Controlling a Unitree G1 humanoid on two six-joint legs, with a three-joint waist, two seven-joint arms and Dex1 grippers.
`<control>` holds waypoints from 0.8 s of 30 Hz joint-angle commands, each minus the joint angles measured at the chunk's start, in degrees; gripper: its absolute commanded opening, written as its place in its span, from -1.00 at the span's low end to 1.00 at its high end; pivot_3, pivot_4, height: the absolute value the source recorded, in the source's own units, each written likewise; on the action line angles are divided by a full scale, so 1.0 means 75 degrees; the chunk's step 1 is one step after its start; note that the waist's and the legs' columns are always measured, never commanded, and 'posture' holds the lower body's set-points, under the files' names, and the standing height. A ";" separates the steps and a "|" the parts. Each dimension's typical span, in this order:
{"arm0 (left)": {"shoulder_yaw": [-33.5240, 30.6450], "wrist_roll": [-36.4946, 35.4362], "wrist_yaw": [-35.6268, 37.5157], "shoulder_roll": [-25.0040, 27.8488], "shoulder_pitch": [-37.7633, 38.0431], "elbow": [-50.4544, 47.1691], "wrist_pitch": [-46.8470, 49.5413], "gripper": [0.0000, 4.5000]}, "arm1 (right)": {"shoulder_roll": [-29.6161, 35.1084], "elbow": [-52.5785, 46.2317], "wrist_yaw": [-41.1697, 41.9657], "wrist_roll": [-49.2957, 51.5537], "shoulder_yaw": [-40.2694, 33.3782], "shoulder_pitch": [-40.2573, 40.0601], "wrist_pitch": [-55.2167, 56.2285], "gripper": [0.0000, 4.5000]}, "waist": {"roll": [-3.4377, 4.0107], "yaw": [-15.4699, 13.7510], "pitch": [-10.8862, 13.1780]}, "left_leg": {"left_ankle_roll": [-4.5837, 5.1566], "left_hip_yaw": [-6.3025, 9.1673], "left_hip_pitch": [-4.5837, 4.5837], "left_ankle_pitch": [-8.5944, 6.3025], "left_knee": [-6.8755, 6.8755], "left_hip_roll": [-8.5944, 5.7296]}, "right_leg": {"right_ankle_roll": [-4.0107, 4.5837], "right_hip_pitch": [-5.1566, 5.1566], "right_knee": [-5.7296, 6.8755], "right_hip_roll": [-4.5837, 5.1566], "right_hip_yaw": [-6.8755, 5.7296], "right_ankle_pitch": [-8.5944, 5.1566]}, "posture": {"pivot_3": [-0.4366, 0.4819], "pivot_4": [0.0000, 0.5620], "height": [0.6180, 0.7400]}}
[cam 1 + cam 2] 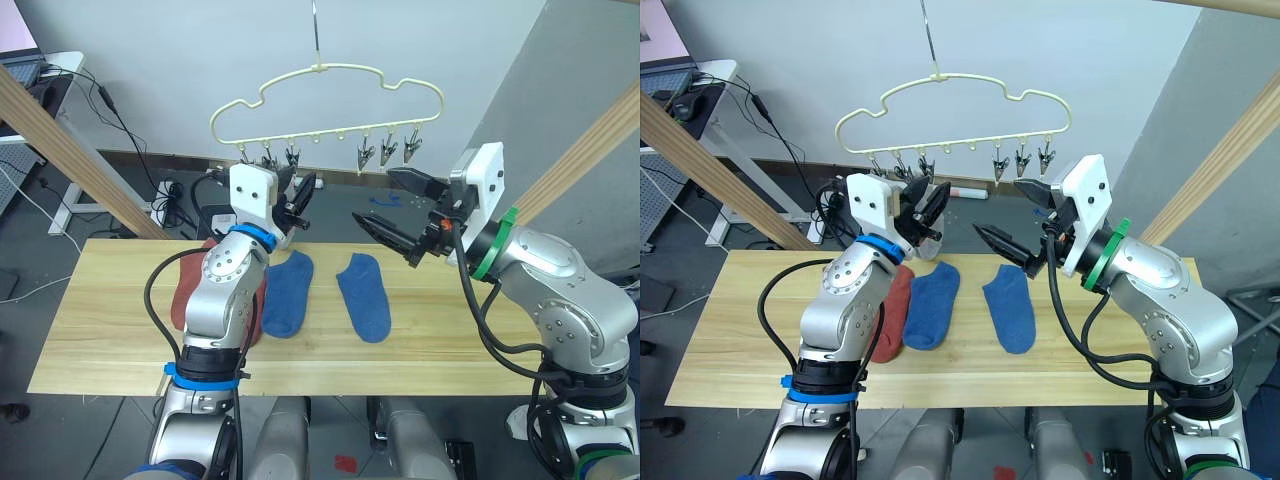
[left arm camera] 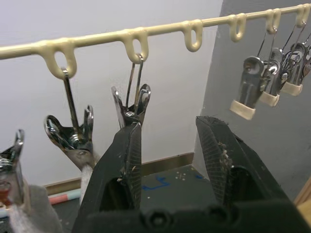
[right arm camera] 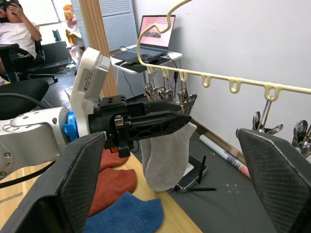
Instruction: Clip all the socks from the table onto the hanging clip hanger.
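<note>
Two blue socks [image 1: 288,294] [image 1: 364,297] of soft knit are seen lying flat near the middle of the tabletop [image 1: 100,330], side by side but apart, toes toward the near edge. Rust-red sock fabric [image 1: 187,290] is seen just beside the left blue one, largely hidden by the left arm; whether it is one sock or two cannot be told. Two light grey socks are seen hanging limp from the clips at the left end of the clip hanger [image 1: 330,95].

Six small metal clips are counted along the lower bar of the pale yellow, cloud-shaped wire hanger, which is suspended above the far edge of the tabletop by a thin metal hook: three bunched at the left, three [image 1: 388,150] at the right, with bare loops between. The tabletop is made of pale wooden planks.

The left gripper [image 2: 167,145] is raised just under the left clips, its ridged black jaws parted and empty, one shiny clip [image 2: 132,104] just above one jaw. The right gripper [image 1: 395,210] is held above the tabletop below the right clips, its jaws spread wide with nothing between them.
</note>
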State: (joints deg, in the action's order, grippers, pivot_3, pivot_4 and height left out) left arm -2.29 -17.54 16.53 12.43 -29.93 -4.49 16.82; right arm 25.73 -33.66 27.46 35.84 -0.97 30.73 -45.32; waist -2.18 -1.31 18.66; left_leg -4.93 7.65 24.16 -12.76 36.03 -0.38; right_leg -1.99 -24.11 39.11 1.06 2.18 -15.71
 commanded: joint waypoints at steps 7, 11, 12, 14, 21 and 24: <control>-0.0153 0.0039 0.0021 0.0078 0.0219 -0.0508 0.0036 -0.14 | 0.0012 -0.0148 -0.0023 0.0176 -0.0142 0.0153 0.0134 1.00 | 0.0000 -0.0003 0.0000 | 0.0001 0.0002 0.0001 0.0000 0.0000 0.0001 | 0.0000 0.0000 -0.0001 0.0001 0.0000 0.0000 | 0.22 0.10 1.00; -0.0159 0.0071 0.0022 0.0038 0.0014 -0.0294 -0.0065 -0.14 | -0.0003 -0.0080 -0.0036 0.0190 -0.0129 0.0205 0.0137 1.00 | 0.0000 -0.0004 0.0000 | 0.0003 0.0002 0.0000 -0.0001 0.0000 0.0000 | 0.0000 0.0001 0.0000 0.0001 0.0000 0.0001 | 0.22 0.11 1.00; -0.0168 0.0086 0.0016 0.0028 -0.0050 -0.0216 -0.0107 -0.14 | -0.0006 -0.0066 -0.0040 0.0197 -0.0134 0.0228 0.0132 1.00 | 0.0000 -0.0005 0.0000 | 0.0004 0.0002 0.0001 -0.0001 0.0000 0.0000 | 0.0000 0.0001 0.0000 0.0001 -0.0001 0.0001 | 0.22 0.11 1.00; -0.0164 0.0125 0.0010 -0.0008 -0.0178 -0.0066 -0.0202 -0.14 | -0.0003 -0.0064 -0.0053 0.0220 -0.0155 0.0257 0.0113 1.00 | 0.0000 -0.0005 0.0000 | 0.0005 0.0001 0.0000 -0.0001 0.0001 -0.0001 | -0.0001 0.0001 0.0000 0.0000 -0.0001 0.0001 | 0.22 0.11 1.00; -0.0176 0.0257 0.0030 -0.0168 -0.0645 0.0432 -0.0554 -0.14 | 0.0035 -0.0023 -0.0044 0.0255 -0.0171 0.0288 0.0123 1.00 | 0.0000 -0.0003 0.0000 | 0.0003 0.0000 0.0003 0.0001 0.0000 -0.0002 | -0.0001 0.0000 -0.0001 0.0001 0.0001 0.0002 | 0.21 0.12 1.00; -0.0182 0.0269 0.0077 -0.0169 -0.0699 0.0500 -0.0598 -0.14 | 0.0043 -0.0006 -0.0070 0.0275 -0.0223 0.0319 0.0114 1.00 | -0.0001 0.0000 0.0000 | 0.0005 -0.0001 0.0002 0.0000 0.0001 -0.0003 | -0.0001 0.0000 -0.0001 0.0001 0.0000 0.0002 | 0.21 0.12 1.00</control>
State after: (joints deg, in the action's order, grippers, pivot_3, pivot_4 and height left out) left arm -3.17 -15.67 16.90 11.27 -34.55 0.23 13.97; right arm 25.75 -32.49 27.16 37.17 -1.00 32.25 -45.31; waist -2.19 -1.31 18.66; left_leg -4.90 7.64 24.17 -12.76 36.03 -0.40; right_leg -1.99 -24.11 39.11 1.07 2.19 -15.70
